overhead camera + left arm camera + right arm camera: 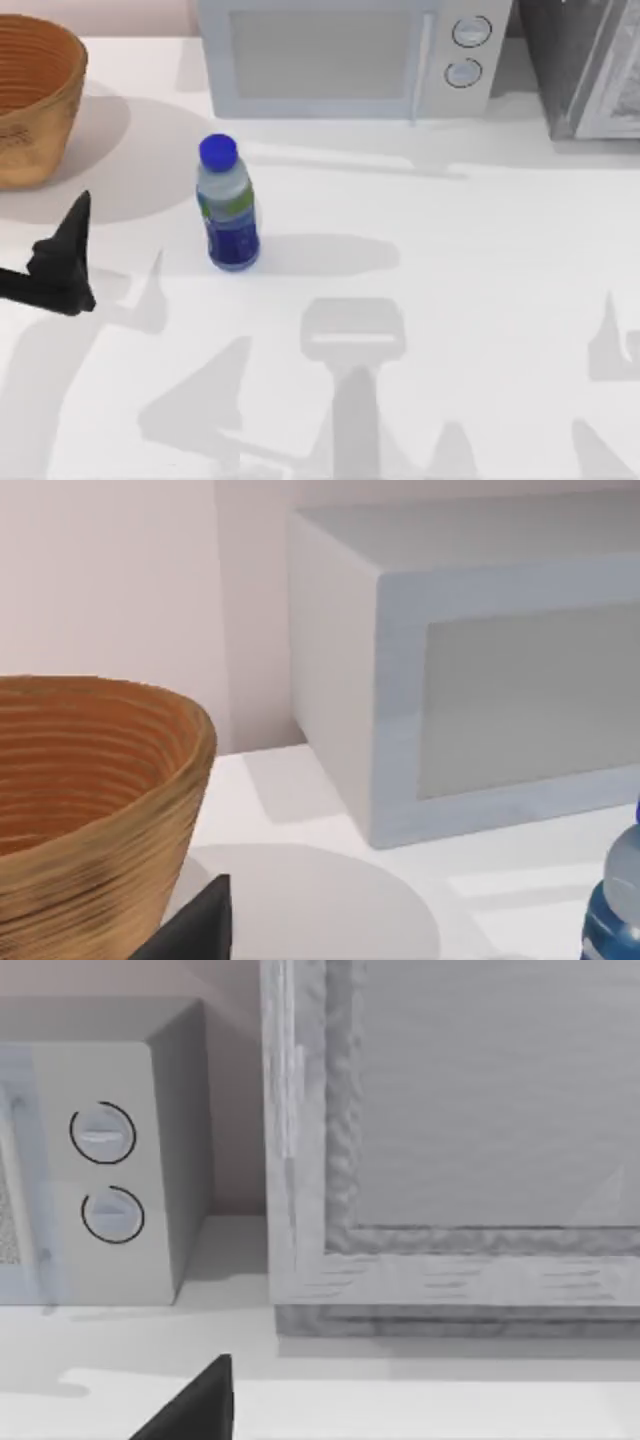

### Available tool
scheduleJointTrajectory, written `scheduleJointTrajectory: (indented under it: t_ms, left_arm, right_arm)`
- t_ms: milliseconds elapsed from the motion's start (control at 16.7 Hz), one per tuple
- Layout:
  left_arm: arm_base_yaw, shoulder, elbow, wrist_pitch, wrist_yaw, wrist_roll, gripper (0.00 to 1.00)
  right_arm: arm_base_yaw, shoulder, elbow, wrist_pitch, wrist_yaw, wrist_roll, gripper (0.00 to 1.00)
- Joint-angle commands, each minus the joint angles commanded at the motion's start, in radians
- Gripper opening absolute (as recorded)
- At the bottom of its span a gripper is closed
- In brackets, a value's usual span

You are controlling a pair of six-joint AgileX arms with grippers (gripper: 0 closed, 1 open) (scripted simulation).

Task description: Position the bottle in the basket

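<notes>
Wicker in a tan-orange weave marks the basket, which sits at the far left of the table, partly cut by the top view's left edge. Clear plastic with a blue cap, a green band and a dark blue label, the bottle stands upright on the bare white surface to the right of the basket and well apart from it, in front of the microwave at the back.

Near the left edge of the top view, the left gripper sits in front of the basket and to the left of the bottle, touching neither. Its dark fingers point toward the back of the table, and I cannot tell whether they are apart or together. From the left wrist view, the basket wall looms close, with the bottle just at the frame's edge and the microwave behind. In the right wrist view, a dark fingertip shows at the bottom edge before the microwave's 2 dials and a grey cabinet; the right arm looks parked off to the right.

Nothing is grasped, so the task seems to be at the approach step. The next move likely calls for the left gripper to swing toward the bottle, fingers spread wide enough to pass the body, and close around the label section without tipping it. Then a lift high enough to clear the rim would be needed.
</notes>
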Motion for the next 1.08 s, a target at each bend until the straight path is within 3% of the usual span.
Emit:
scheduleJointTrajectory:
  t_ms: [660,1080]
  left_arm:
    - [-0.046,0.963,0.181,0.707,0.322,0.043,1.00]
    - [-0.063,1.302,0.249,0.961,0.438,0.059,1.00]
  right_arm:
    - [0.000,0.000,0.000,0.000,0.000,0.000,1.00]
    - [0.000,0.000,0.000,0.000,0.000,0.000,1.00]
